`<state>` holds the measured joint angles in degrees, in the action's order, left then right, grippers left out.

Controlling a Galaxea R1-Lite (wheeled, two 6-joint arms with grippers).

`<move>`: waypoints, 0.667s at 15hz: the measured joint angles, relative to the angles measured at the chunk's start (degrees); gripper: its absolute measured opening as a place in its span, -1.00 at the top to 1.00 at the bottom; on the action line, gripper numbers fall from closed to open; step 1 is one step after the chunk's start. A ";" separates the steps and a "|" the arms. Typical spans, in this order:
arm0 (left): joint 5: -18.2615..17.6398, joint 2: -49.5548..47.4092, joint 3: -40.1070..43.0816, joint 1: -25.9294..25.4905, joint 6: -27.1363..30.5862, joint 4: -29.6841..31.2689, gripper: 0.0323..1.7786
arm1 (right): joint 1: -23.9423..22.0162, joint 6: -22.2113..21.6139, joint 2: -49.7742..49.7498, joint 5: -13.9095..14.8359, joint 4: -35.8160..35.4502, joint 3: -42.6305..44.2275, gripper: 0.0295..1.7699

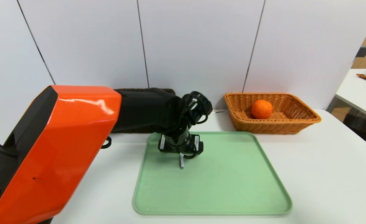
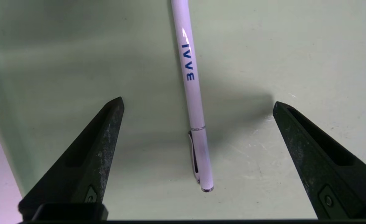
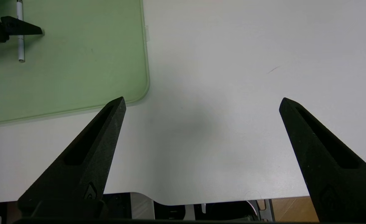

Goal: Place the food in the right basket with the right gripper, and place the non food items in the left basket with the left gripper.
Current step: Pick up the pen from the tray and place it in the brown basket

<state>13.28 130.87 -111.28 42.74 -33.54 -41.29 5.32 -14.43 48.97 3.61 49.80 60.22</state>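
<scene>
A white pen (image 2: 193, 93) with blue lettering lies on the green tray (image 1: 232, 186). My left gripper (image 2: 198, 102) hangs open just above it, one finger on each side of the barrel, touching nothing. In the head view only the pen's end (image 1: 181, 163) shows below that gripper (image 1: 180, 154). An orange (image 1: 261, 109) sits in the right wicker basket (image 1: 304, 119). The dark left basket (image 1: 169, 91) is mostly hidden behind my left arm. My right gripper (image 3: 203, 101) is open and empty over the white table, near its front edge and right of the tray (image 3: 77, 62).
The white table (image 1: 326, 174) surrounds the tray. A white panel wall stands right behind the baskets. A second table (image 1: 362, 93) with packets on it is at the far right. My orange left upper arm (image 1: 52, 149) fills the near left.
</scene>
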 joint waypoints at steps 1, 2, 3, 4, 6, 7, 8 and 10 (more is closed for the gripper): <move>0.04 0.00 0.00 0.00 0.05 -0.13 -0.90 | 0.00 0.02 0.00 0.00 0.01 0.02 -0.92; 0.04 0.00 0.00 0.01 0.02 -0.22 -0.90 | 0.00 0.00 0.00 0.00 0.01 0.06 -0.92; 0.06 0.00 0.00 0.01 0.02 -0.33 -0.90 | 0.00 0.02 0.00 -0.02 0.01 0.06 -0.92; 0.06 -0.02 0.00 0.01 0.00 -0.35 -0.90 | 0.00 0.00 -0.02 -0.02 0.01 0.11 -0.92; 0.09 -0.05 0.00 0.01 -0.06 -0.38 -0.90 | 0.02 0.02 -0.16 0.05 0.06 0.15 -0.92; 0.09 -0.05 0.00 0.04 -0.06 -0.46 -0.90 | 0.00 0.00 -0.24 0.05 0.20 0.15 -0.92; 0.06 -0.05 0.00 0.06 -0.06 -0.55 -0.90 | 0.00 0.02 -0.35 0.05 0.23 0.13 -0.92; 0.23 -0.05 0.00 0.06 -0.09 -0.63 -0.90 | 0.00 0.07 -0.66 0.05 0.28 0.02 -0.92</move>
<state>13.51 130.82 -111.28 42.80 -33.62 -41.92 5.32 -14.36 48.31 3.66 50.08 60.25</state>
